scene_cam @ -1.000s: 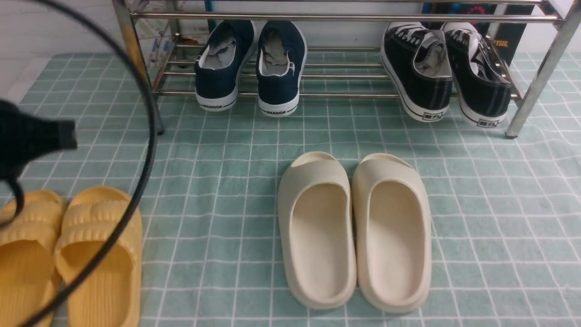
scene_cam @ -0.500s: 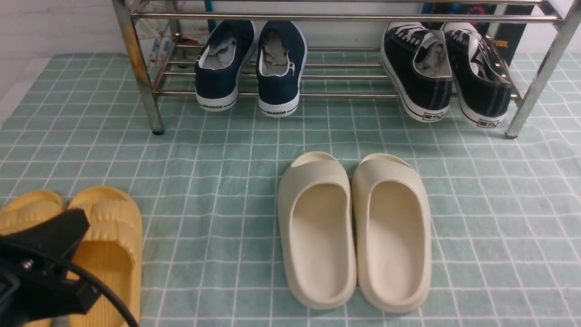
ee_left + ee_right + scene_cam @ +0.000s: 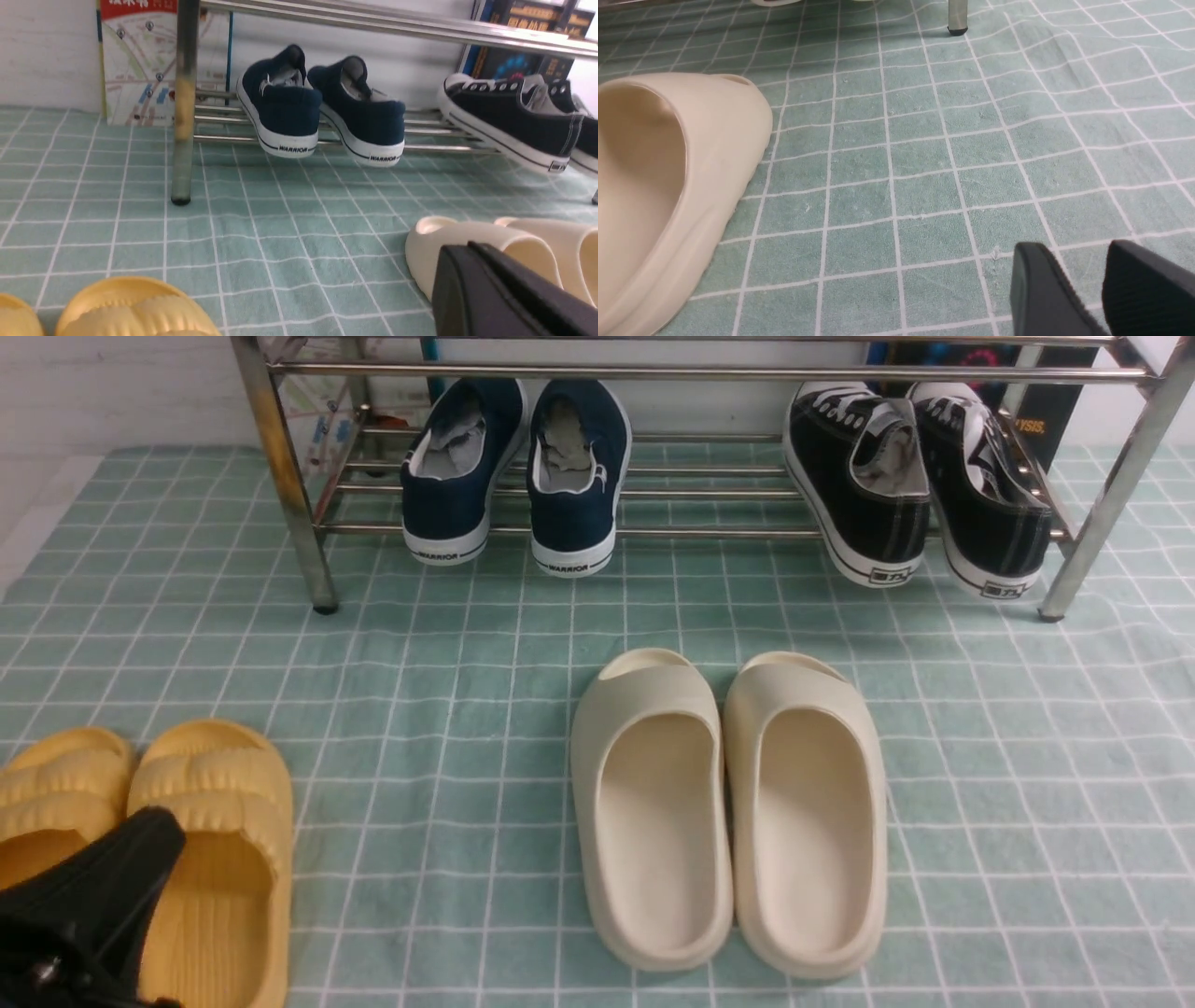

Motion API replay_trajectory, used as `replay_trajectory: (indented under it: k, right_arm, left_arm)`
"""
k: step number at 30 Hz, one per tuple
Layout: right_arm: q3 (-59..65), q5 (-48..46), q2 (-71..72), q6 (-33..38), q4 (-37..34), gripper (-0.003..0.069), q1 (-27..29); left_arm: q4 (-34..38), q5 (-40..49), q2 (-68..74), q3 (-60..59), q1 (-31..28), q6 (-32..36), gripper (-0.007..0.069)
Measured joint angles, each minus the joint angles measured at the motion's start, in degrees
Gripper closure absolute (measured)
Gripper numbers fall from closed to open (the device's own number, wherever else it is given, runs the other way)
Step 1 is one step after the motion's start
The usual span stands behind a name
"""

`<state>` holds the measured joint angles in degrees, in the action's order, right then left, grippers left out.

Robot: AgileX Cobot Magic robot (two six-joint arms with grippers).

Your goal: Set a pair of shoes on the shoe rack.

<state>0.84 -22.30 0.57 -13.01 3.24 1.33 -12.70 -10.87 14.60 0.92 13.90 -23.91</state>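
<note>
**A:** Your navy shoes [image 3: 513, 476] sit side by side on the lower bars of the shoe rack [image 3: 709, 373], at about eleven o'clock in the front view, heels hanging slightly past the front bar. What's the step, in your judgement?

**B:** Parking the arms, I'd say. Your left gripper [image 3: 89, 905] sits at eight o'clock over the yellow slides [image 3: 140, 859], fingers pressed together, carrying nothing. Pull it straight away from the slides so you don't nudge them.

**A:** And your right gripper [image 3: 1092, 289]?

**B:** Its fingers stand apart, empty, low over the green checked mat [image 3: 924, 140] beside a cream slide [image 3: 668, 177]. Keep it clear of that slide.

**A:** What can't you make out?

**B:** The toes of the navy pair hide under the upper bar, so you can't tell how far back they reach. The black sneakers [image 3: 920, 476] at one o'clock lean; their footing on the bars is unclear. The right gripper is out of the front view, and the rack's top is cut off.
</note>
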Motion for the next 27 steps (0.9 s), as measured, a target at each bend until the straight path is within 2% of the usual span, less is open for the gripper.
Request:
replay_trajectory:
  k: [5, 8, 10, 13, 18, 27]
  right_arm:
    - [0.0, 0.0, 0.0, 0.0, 0.0, 0.0419, 0.0]
    - [0.0, 0.0, 0.0, 0.0, 0.0, 0.0419, 0.0]
    - [0.0, 0.0, 0.0, 0.0, 0.0, 0.0419, 0.0]
    - [0.0, 0.0, 0.0, 0.0, 0.0, 0.0419, 0.0]
    - [0.0, 0.0, 0.0, 0.0, 0.0, 0.0419, 0.0]
    - [0.0, 0.0, 0.0, 0.0, 0.0, 0.0419, 0.0]
  left_arm:
    - [1.85, 6.58, -11.74, -2.36, -2.58, -0.06, 0.0638]
    - [6.37, 17.73, -15.17, -2.48, -5.4, -0.06, 0.0638]
    - [7.73, 20.9, -15.17, -2.55, -6.0, -0.06, 0.0638]
    - [10.62, 31.03, -15.17, -2.67, -6.63, 2.32, 0.0638]
    - [11.82, 33.69, -15.17, -2.67, -6.63, 9.61, 0.0638]
    - [12.7, 33.88, -15.17, -2.67, -6.63, 11.33, 0.0638]
